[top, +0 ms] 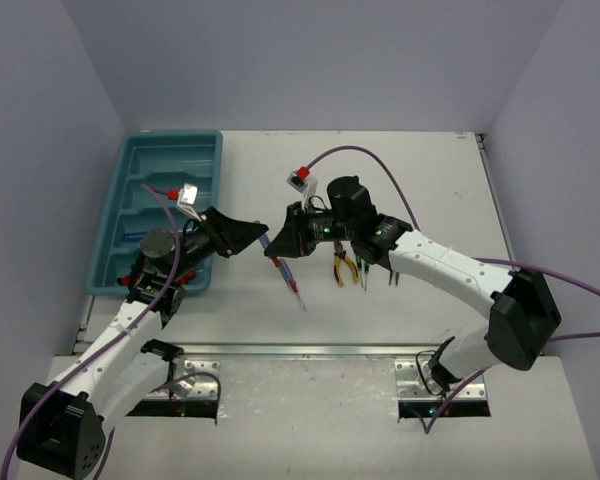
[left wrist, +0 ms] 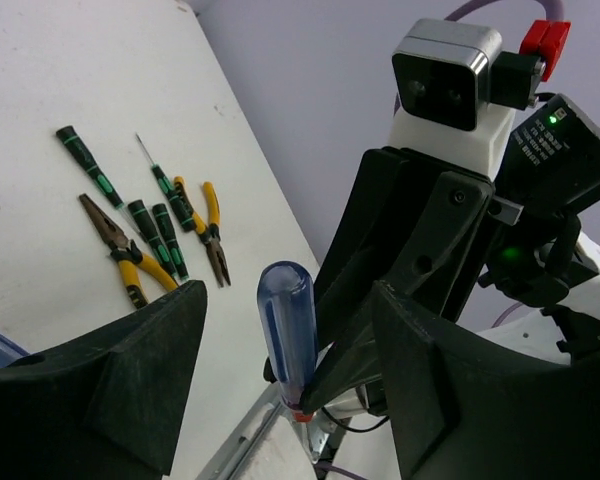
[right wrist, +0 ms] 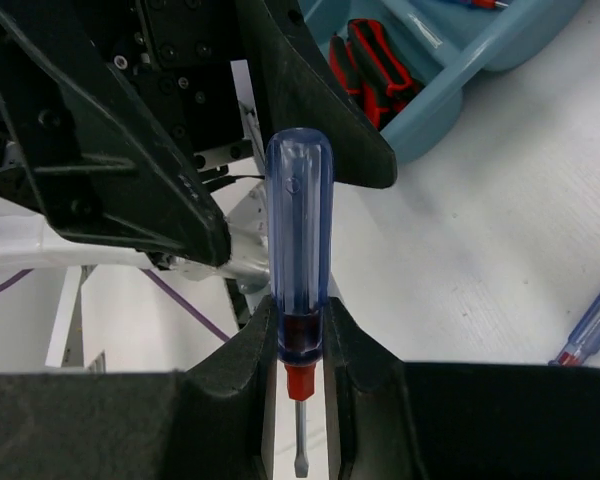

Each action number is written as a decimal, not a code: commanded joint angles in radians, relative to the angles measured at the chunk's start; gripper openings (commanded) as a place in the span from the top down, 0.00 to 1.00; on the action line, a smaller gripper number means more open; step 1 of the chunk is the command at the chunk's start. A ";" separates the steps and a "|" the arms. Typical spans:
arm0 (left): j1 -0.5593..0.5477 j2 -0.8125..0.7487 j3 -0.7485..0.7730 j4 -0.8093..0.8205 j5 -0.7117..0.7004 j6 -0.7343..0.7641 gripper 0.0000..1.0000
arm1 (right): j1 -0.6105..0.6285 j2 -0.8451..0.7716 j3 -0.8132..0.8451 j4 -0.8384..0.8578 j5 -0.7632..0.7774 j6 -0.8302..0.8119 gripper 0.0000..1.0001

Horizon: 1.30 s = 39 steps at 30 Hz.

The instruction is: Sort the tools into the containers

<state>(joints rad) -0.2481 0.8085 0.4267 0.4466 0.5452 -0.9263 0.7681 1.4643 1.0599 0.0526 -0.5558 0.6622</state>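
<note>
My right gripper is shut on a blue-handled screwdriver at its red collar and holds it above the table, handle pointing at my left gripper. In the top view the two grippers meet mid-table, left and right. My left gripper is open; the screwdriver's handle stands between its fingers without touching them. A second blue screwdriver lies on the table below them. The teal tray is at the far left, with red-handled tools in its near compartment.
Two yellow-handled pliers and several thin green-and-black screwdrivers lie grouped on the table under my right arm, also seen from above. My left arm reaches over the tray's near end. The table's front edge is well in front of the handover.
</note>
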 commanded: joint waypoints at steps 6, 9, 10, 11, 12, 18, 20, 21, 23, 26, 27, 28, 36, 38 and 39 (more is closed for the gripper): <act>-0.075 0.022 0.031 0.041 -0.082 -0.008 0.98 | -0.001 -0.026 0.025 0.096 -0.027 0.043 1.00; -0.076 0.013 0.077 -0.071 -0.147 0.026 1.00 | -0.001 -0.033 0.013 0.088 -0.025 0.043 0.59; -0.074 0.018 0.114 -0.182 -0.239 0.051 1.00 | -0.002 -0.041 0.008 0.063 0.006 0.036 0.38; -0.072 0.028 0.165 -0.307 -0.370 0.084 1.00 | -0.003 -0.051 0.003 0.027 0.056 0.024 0.15; -0.063 0.047 0.224 -0.437 -0.496 0.104 1.00 | -0.004 -0.062 0.002 -0.023 0.109 0.012 0.02; 0.247 0.200 0.469 -0.825 -0.811 0.049 1.00 | -0.009 -0.089 0.027 -0.346 0.562 0.009 0.01; 0.351 0.256 0.488 -0.845 -0.856 0.007 1.00 | -0.010 -0.090 0.016 -0.401 0.692 0.042 0.01; 0.369 0.278 0.508 -0.857 -0.884 -0.008 1.00 | -0.010 -0.090 0.005 -0.416 0.745 0.055 0.01; 0.387 0.320 0.536 -0.881 -0.966 -0.032 1.00 | -0.013 -0.091 -0.017 -0.427 0.784 0.066 0.01; 0.412 0.394 0.552 -0.887 -1.052 -0.069 1.00 | -0.013 -0.071 -0.044 -0.430 0.821 0.059 0.01; 0.429 0.420 0.554 -0.879 -1.052 -0.075 1.00 | -0.013 -0.060 -0.044 -0.431 0.813 0.052 0.01; 0.445 0.446 0.555 -0.871 -1.045 -0.078 1.00 | -0.014 -0.046 -0.043 -0.433 0.803 0.046 0.01; 0.482 0.523 0.537 -0.841 -1.029 -0.089 0.79 | 0.006 0.106 -0.006 -0.436 0.705 -0.034 0.06; 0.489 0.516 0.525 -0.823 -1.039 -0.088 0.59 | 0.024 0.139 0.013 -0.441 0.712 -0.031 0.07; 0.496 0.515 0.523 -0.817 -1.033 -0.083 0.51 | 0.031 0.154 0.021 -0.441 0.711 -0.030 0.07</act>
<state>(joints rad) 0.2322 1.3549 0.9371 -0.4350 -0.4598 -0.9999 0.7661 1.5639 1.0204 -0.3873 0.1626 0.6555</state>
